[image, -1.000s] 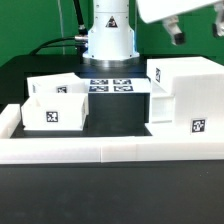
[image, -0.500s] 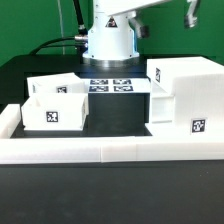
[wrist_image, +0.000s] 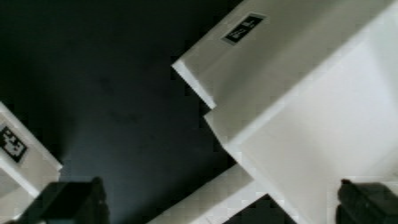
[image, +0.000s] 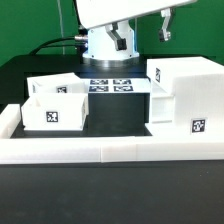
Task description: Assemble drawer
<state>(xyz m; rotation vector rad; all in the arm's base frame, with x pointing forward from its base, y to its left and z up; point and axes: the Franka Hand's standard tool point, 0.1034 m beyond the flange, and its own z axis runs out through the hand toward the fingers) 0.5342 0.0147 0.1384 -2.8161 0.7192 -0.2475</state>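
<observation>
Pincer (wrist_image: 221, 201) spread wide, seemingly empty.

Smooth matt white plastic housing (image: 188, 92) and tray (image: 55, 112), matt black table (image: 110, 195)

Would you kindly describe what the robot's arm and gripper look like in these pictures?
The arm has a smooth, glossy white casing and stands on a rounded white base column. The gripper ends in two dark, blocky jaws. Thin black cables run behind the base column. No markings or labels can be made out on the arm.
</observation>
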